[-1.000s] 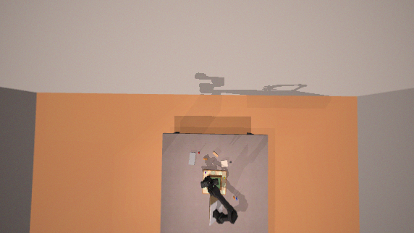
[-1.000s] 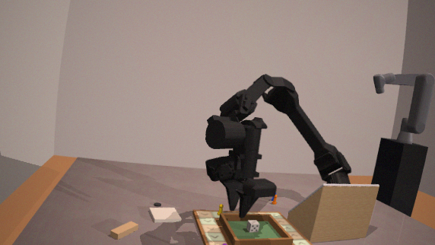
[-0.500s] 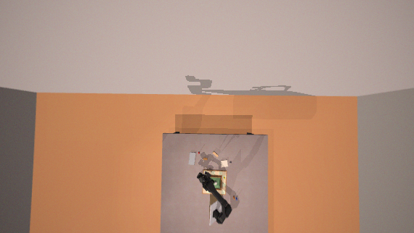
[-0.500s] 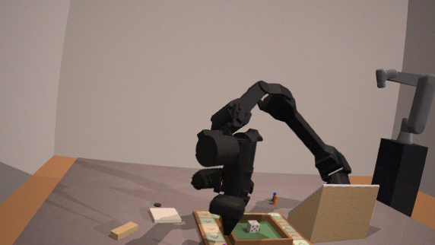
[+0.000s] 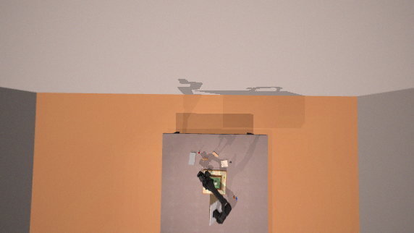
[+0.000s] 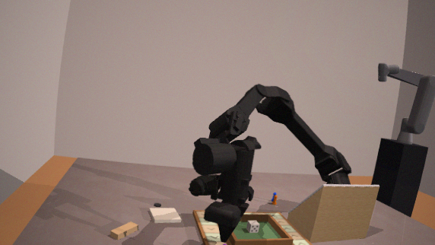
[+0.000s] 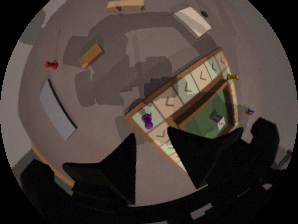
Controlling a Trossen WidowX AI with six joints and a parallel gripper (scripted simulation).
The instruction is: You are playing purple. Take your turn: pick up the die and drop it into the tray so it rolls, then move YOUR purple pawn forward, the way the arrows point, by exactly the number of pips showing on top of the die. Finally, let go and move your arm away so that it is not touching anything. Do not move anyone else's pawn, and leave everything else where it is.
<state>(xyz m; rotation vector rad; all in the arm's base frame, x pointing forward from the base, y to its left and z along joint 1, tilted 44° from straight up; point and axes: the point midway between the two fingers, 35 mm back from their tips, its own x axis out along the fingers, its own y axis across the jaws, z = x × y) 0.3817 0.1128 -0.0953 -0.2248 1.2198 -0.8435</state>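
The game board (image 6: 205,227) (image 7: 174,99) (image 5: 206,192) lies on the table with a wooden tray (image 6: 262,240) (image 7: 229,104) lined in green felt at its middle. The white die (image 6: 253,226) (image 7: 217,117) rests inside the tray. My purple pawn (image 7: 148,120) stands on a corner tile of the board. My gripper (image 7: 151,133) (image 6: 225,233) (image 5: 200,175) hangs low over that corner, fingers part open on either side of the pawn's tile, holding nothing. A yellow pawn (image 7: 233,78) stands on the board's far edge. A blue and orange pawn (image 6: 274,198) (image 7: 250,111) stands off the board.
A tan wedge-shaped box (image 6: 334,211) stands right of the board. A white slab (image 6: 165,214), a black disc (image 6: 157,205) and a tan block (image 6: 124,230) (image 7: 89,56) lie to the left. A grey slab (image 7: 59,110) and a small red piece (image 7: 51,64) lie farther off. A black pedestal (image 6: 399,179) stands far right.
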